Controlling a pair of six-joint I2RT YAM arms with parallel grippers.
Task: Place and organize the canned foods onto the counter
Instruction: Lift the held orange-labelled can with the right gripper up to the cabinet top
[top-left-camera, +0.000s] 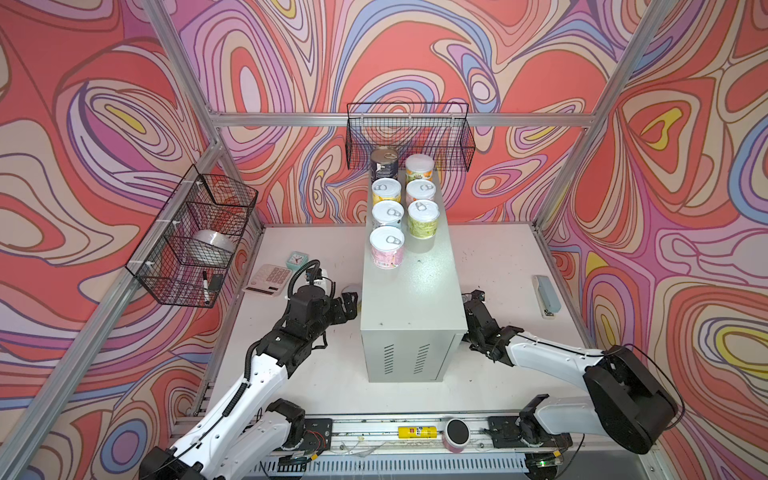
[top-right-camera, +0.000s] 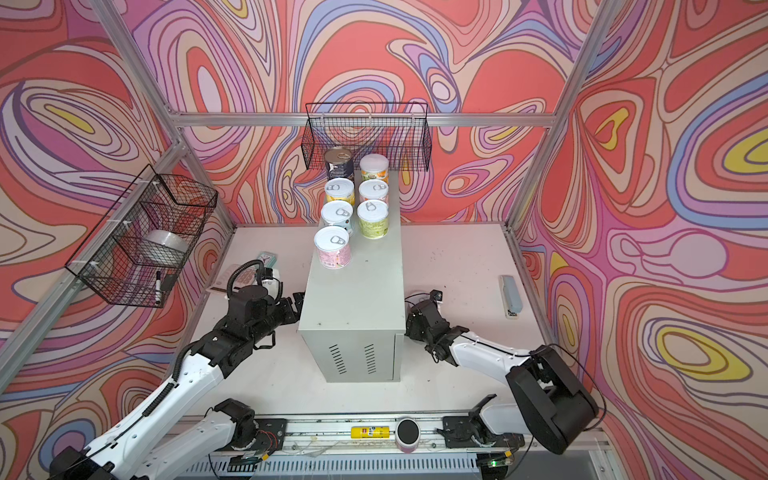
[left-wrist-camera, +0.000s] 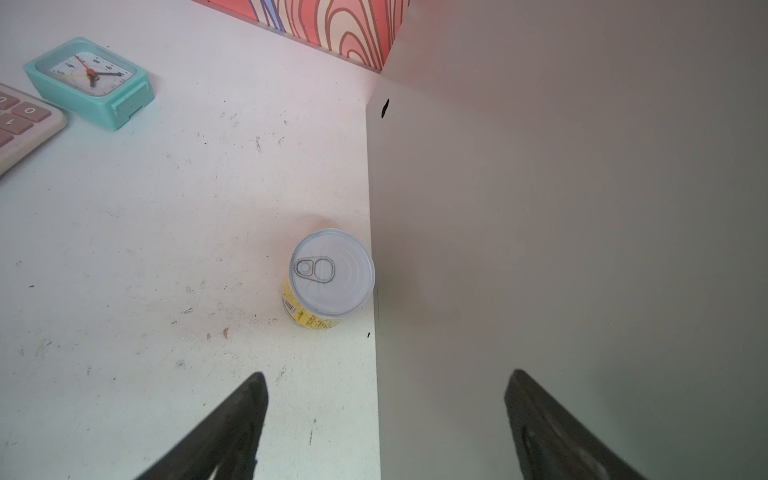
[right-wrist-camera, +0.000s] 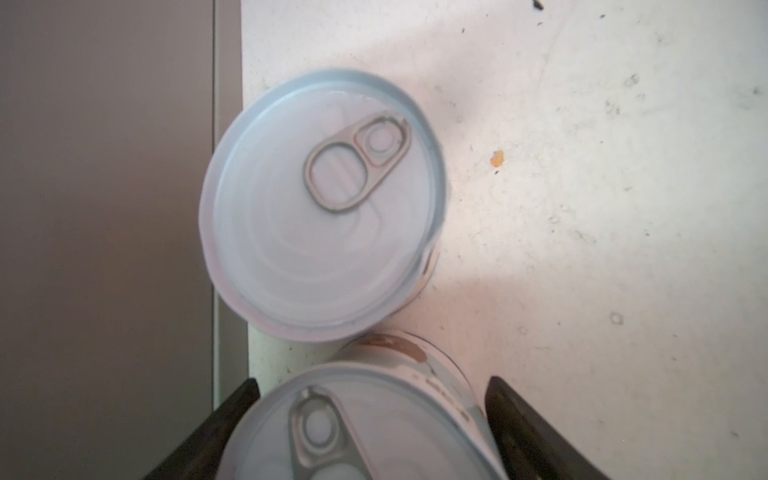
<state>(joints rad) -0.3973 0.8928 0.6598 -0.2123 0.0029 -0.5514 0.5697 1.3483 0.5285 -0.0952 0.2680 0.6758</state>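
Note:
Several canned foods stand in two rows at the back of the grey counter (top-left-camera: 415, 299), from the dark-blue tin (top-left-camera: 384, 164) to a pink can (top-left-camera: 387, 247) in front. My left gripper (left-wrist-camera: 387, 374) is open and empty by the counter's left wall (left-wrist-camera: 582, 249), a yellow can (left-wrist-camera: 332, 274) upright on the table ahead of it. On the counter's right side (right-wrist-camera: 104, 208), my right gripper (right-wrist-camera: 372, 381) is closing around a pale-labelled can (right-wrist-camera: 365, 424). Another white-lidded can (right-wrist-camera: 324, 203) stands just beyond. The counter hides both from the top views.
A calculator (top-left-camera: 268, 279) and a teal clock (left-wrist-camera: 89, 79) lie left of the left gripper. A blue-grey stapler (top-left-camera: 547, 295) lies far right. Wire baskets hang on the back wall (top-left-camera: 409, 137) and left wall (top-left-camera: 195, 237). A yellow tube (top-left-camera: 417, 432) and pink cylinder (top-left-camera: 456, 434) sit on the front rail.

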